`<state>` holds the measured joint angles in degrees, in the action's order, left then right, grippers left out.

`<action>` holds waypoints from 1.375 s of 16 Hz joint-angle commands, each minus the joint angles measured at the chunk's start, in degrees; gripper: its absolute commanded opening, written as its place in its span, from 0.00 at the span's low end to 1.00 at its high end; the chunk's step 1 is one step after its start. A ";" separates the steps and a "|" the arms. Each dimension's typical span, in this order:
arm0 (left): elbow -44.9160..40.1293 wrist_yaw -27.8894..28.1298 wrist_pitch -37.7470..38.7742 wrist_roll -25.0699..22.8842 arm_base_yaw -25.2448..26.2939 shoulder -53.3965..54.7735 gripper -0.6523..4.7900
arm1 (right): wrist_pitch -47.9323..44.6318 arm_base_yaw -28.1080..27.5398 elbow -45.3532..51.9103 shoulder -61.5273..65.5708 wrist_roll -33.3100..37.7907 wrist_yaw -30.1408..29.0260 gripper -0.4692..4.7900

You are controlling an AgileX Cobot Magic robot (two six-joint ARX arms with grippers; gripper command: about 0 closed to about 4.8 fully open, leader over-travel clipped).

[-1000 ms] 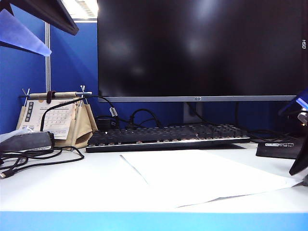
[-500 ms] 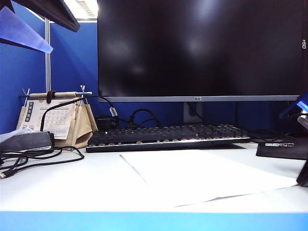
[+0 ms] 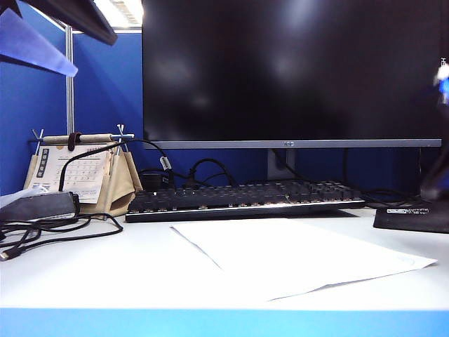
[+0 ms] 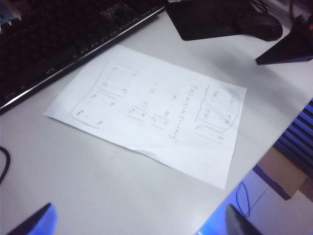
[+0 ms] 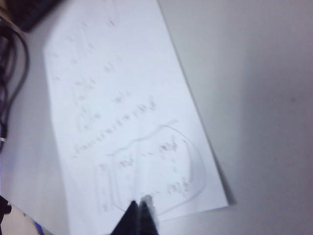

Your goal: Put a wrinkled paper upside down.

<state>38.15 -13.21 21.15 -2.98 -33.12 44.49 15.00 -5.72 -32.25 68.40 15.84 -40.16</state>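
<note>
White wrinkled paper [image 4: 151,113] flat on table [image 4: 73,186], left gripper [image 4: 137,227] above, right gripper [image 5: 139,215] closed

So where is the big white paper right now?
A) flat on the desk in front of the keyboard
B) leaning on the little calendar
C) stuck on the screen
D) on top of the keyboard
A: the wrinkled paper lies flat on the white desk, just in front of the keyboard and not on it, with its handwriting facing up in the left wrist view.

Low frontal exterior camera; both wrist cameras downward over shared wrinkled paper [image 4: 151,110].
</note>
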 commanded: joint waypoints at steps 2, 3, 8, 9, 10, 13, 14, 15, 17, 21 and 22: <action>0.50 0.13 -1.62 -0.02 -0.02 -0.04 0.97 | 3.48 0.09 -0.11 -3.61 0.61 1.29 0.21; 0.50 0.13 -1.60 -0.02 -0.02 -0.04 0.97 | 4.35 0.09 -0.09 -3.15 0.63 2.21 0.40; 0.50 0.11 -1.57 -0.02 -0.02 -0.04 0.97 | 4.44 0.11 -0.11 2.58 0.70 2.47 0.67; 0.50 0.11 -1.55 0.00 -0.02 -0.04 0.97 | 4.07 0.11 -0.11 3.30 0.72 2.51 0.67; 0.50 0.11 -1.55 0.00 -0.02 -0.04 0.97 | 4.00 0.13 -0.11 3.78 0.70 2.51 0.67; 0.50 0.11 -1.57 0.02 -0.07 -0.04 0.97 | 0.68 0.15 -0.11 6.49 0.72 1.86 0.67; 0.48 0.11 -1.57 0.02 -0.07 -0.04 0.97 | 0.11 0.15 -0.11 7.41 0.87 1.62 0.67; 0.50 0.09 -1.55 0.02 -0.07 -0.04 0.97 | -0.37 0.15 -0.11 9.38 0.87 1.64 0.67; 0.48 0.09 -1.55 0.04 -0.07 -0.04 0.97 | -1.09 0.17 -0.11 12.81 0.87 1.29 0.67; 0.50 0.11 -1.55 0.02 -0.07 -0.04 0.97 | -3.82 0.70 -0.13 12.92 2.43 -0.04 0.62; 0.50 0.11 -1.57 0.02 -0.07 -0.04 0.97 | -3.98 1.40 -0.13 13.09 2.43 -0.11 0.62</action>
<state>38.33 -13.21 20.36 -2.98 -33.15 44.51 11.81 -4.91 -32.34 81.38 18.17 -39.72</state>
